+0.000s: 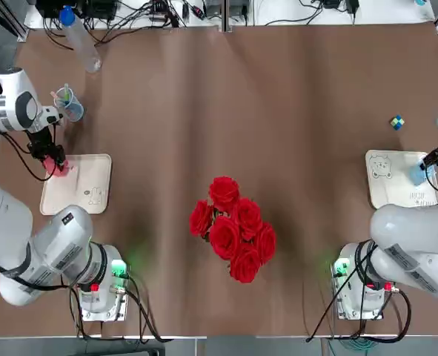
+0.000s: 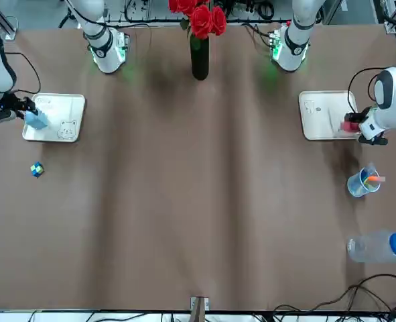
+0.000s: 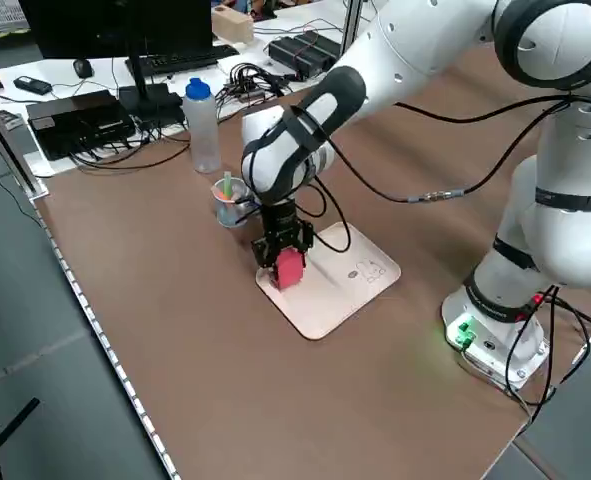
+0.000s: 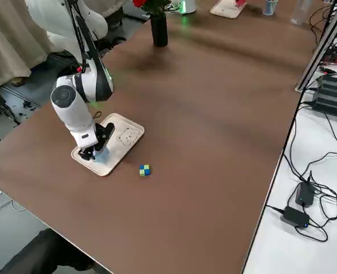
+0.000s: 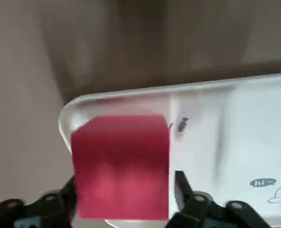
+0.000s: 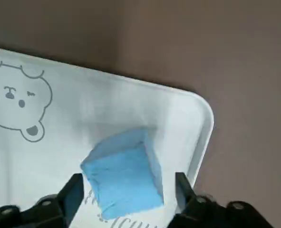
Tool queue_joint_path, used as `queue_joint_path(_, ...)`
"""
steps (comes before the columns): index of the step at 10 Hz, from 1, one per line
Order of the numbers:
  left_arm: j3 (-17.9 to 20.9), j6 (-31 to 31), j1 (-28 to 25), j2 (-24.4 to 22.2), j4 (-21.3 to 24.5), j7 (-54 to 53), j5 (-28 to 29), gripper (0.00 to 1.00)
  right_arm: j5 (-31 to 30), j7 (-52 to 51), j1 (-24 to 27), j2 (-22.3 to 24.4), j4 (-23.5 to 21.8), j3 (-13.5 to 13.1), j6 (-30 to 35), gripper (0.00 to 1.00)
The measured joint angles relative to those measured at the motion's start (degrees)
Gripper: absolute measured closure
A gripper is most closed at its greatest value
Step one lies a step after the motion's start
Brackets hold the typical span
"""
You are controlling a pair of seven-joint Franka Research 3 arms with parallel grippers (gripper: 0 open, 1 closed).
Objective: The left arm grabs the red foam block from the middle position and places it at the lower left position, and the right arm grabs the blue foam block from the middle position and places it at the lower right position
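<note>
Left wrist view: the left pincer [image 5: 125, 190] grips the red foam block [image 5: 121, 164], its underside hidden, over the far-left corner of the lower left tray [image 5: 235, 123]. The right pincer [image 6: 126, 192] straddles the blue foam block [image 6: 123, 171] on the lower right tray [image 6: 59, 133], fingers apart from it, at the worktop's [image 1: 226, 96] right edge.
</note>
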State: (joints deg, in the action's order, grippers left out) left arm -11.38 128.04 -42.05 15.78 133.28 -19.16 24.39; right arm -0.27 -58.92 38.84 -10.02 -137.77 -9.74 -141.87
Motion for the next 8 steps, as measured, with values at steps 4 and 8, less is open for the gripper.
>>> queue_joint_path(4,-3.0,-6.05,-0.02,-3.18,-2.63,-0.43,-0.48,0.0,-0.01,-0.6,-0.98,0.34,4.16,0.61,4.54,0.0)
queue_joint_path(8,-10.66,-26.32,0.11,-10.97,-18.41,0.27,-14.72,0.0,0.02,3.39,-9.57,1.46,24.69,1.04,26.68,0.0)
